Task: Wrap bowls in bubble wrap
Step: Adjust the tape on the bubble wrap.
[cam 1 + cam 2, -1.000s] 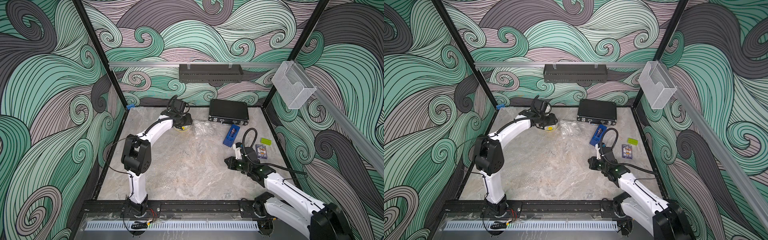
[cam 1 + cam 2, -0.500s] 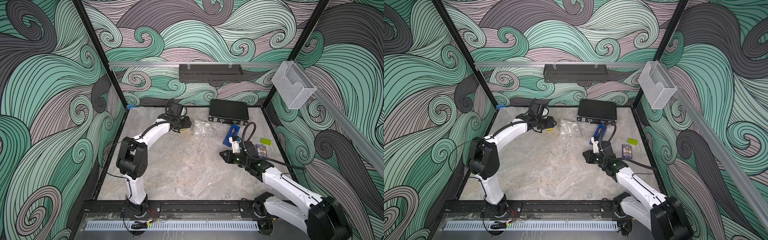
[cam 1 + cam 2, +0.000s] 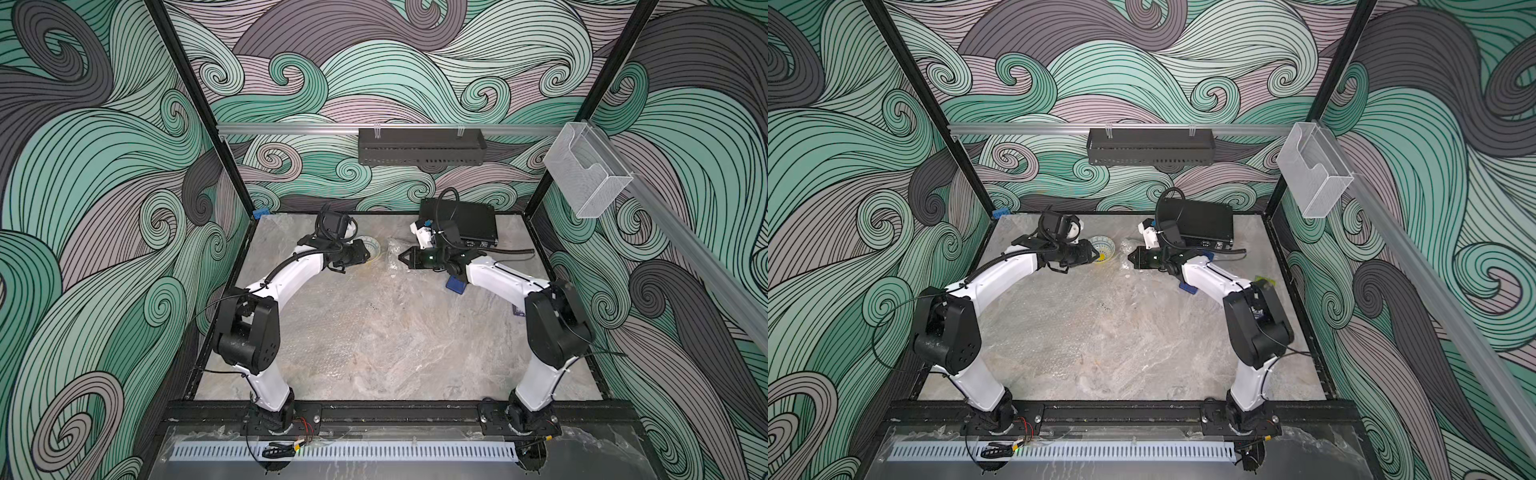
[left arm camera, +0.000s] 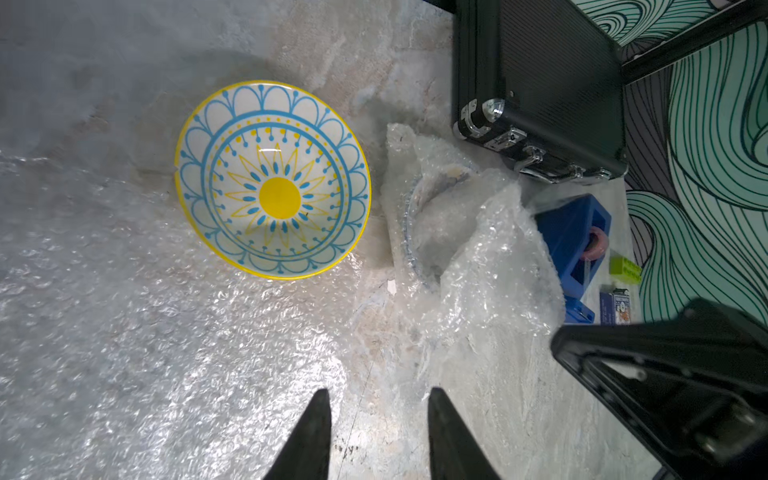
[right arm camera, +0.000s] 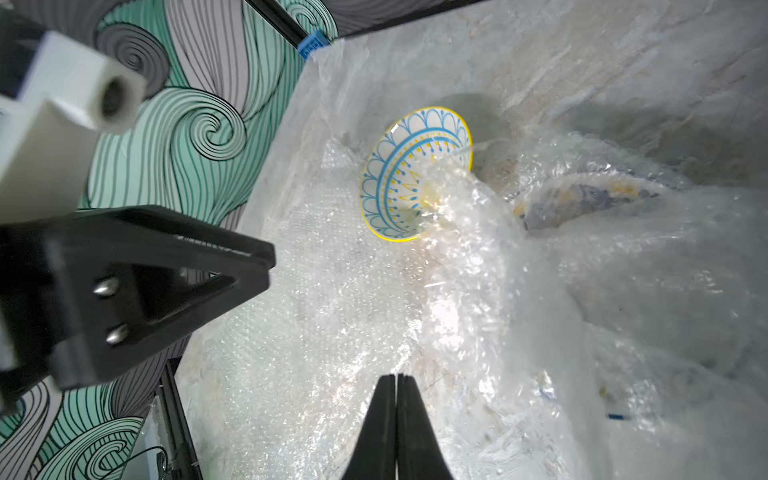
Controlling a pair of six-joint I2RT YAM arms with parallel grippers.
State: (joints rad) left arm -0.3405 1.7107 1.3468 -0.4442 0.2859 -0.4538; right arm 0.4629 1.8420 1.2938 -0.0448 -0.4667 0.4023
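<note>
L gripper (image 4: 378, 390) hovers, jaws partly apart, short of the pale bowl (image 4: 272, 178), upright on the flat bubble wrap (image 4: 166, 332) near the back edge of the table (image 3: 374, 353). R gripper (image 5: 392, 376), jaws pressed together, is by the crumpled wrap (image 4: 478, 257) covering the blue bowl (image 5: 582, 199), just beside the pale one. Black case (image 4: 536, 83) & tape dispenser (image 4: 573, 232) crowd the back right; the front lies open btwn arms.

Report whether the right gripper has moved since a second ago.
Yes. The right gripper has travelled away from the robot's base toward the back wall, and now sits close beside the black case instead of well in front of it.
</note>
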